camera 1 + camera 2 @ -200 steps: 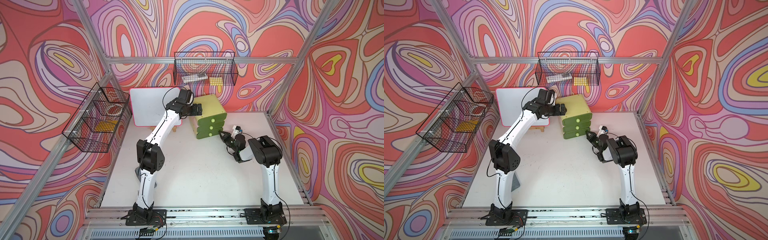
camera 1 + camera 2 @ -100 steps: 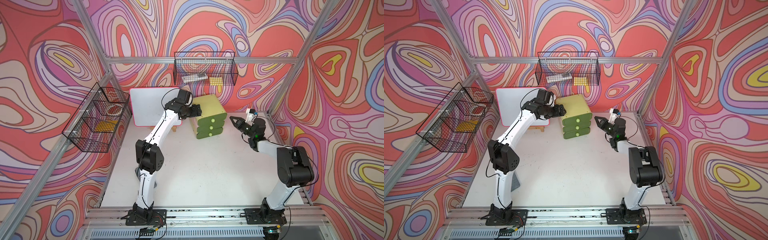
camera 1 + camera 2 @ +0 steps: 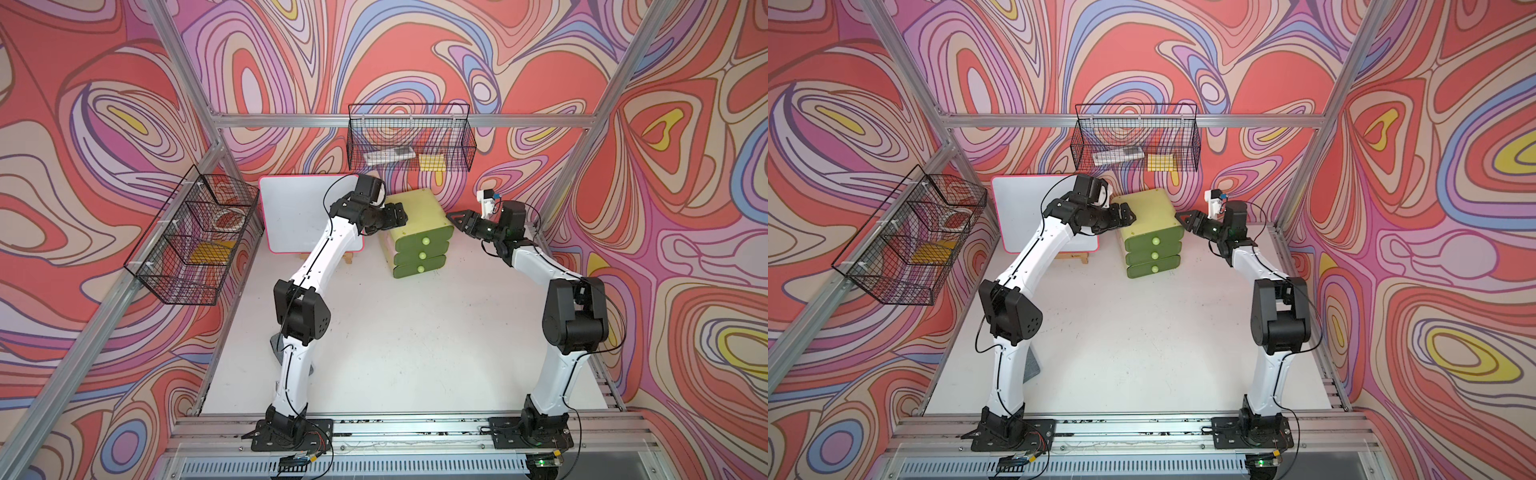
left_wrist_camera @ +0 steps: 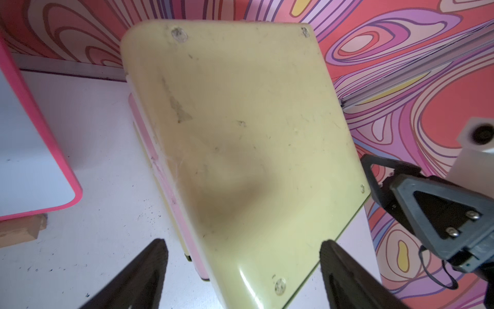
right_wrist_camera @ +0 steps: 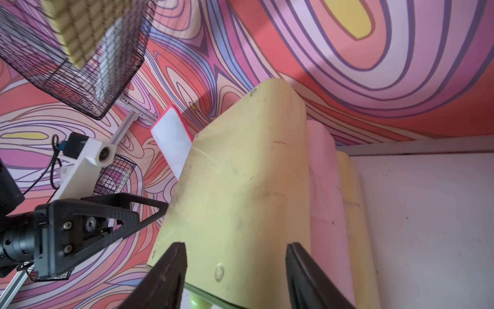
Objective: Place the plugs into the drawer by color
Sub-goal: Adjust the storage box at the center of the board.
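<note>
The drawer (image 3: 415,224) is a pale yellow-green chest at the back of the table, its three green fronts shut in both top views (image 3: 1148,212). My left gripper (image 3: 397,216) hovers open at the chest's top left edge. In the left wrist view its fingers (image 4: 243,242) straddle a corner of the drawer's top (image 4: 240,133). My right gripper (image 3: 457,220) stands open at the top right corner. Seen from the right wrist, the open right gripper (image 5: 235,244) spans the drawer's front top edge (image 5: 240,187). Neither holds anything. The plugs are out of view.
A pink-rimmed whiteboard (image 3: 307,216) leans on a wooden stand (image 3: 349,259) just left of the chest. One black wire basket (image 3: 409,141) hangs on the back wall, another (image 3: 191,245) on the left wall. The white tabletop (image 3: 415,332) stretches in front.
My right arm has swung from in front of the drawer fronts out to the right and up to the chest's top right corner, and its jaws have opened. The left gripper stays by the chest's top.
</note>
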